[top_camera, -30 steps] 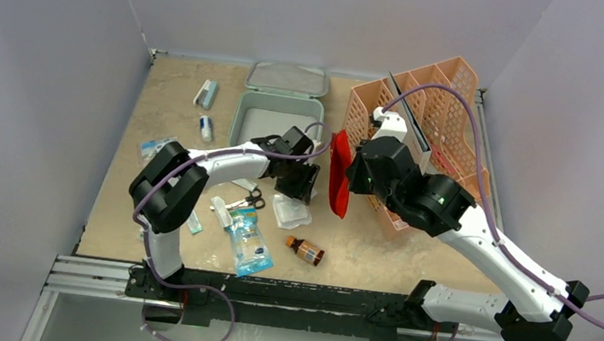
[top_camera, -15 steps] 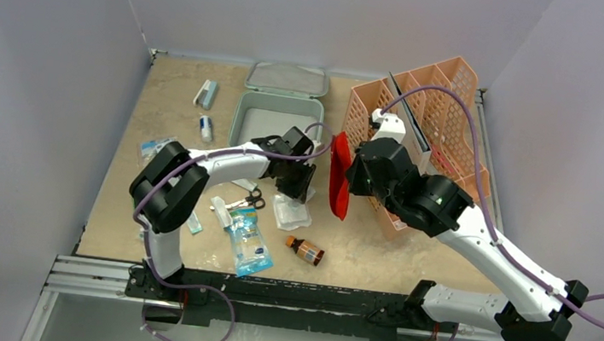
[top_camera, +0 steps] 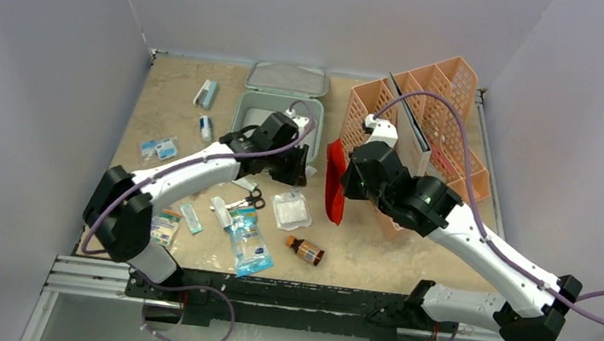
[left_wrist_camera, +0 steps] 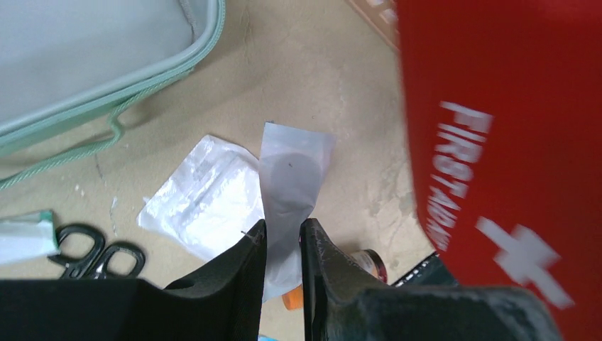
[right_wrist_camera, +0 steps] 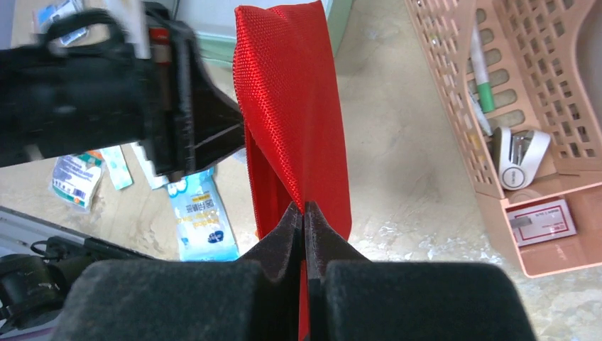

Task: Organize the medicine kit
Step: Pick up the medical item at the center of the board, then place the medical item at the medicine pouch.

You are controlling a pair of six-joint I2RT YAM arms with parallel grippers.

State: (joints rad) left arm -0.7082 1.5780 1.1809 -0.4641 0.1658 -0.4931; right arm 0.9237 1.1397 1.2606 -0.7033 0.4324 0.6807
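Note:
The medicine kit, a mint-green box, lies open at the back centre, its lid flat behind it. In the left wrist view its corner shows at upper left. My left gripper is shut on a thin white packet that sticks up between the jaws, above the table. From above, this gripper hangs at the kit's front right corner. My right gripper is shut on the edge of the red first aid pouch, which hangs upright just right of the left gripper.
A peach mesh rack stands at the back right, close behind the right arm. On the table lie a clear packet, scissors, a brown bottle, a blue sachet and small packets on the left.
My left gripper closed on the white packet and moved straight up, its elbow swinging left. The right gripper and the pouch shifted slightly down and left.

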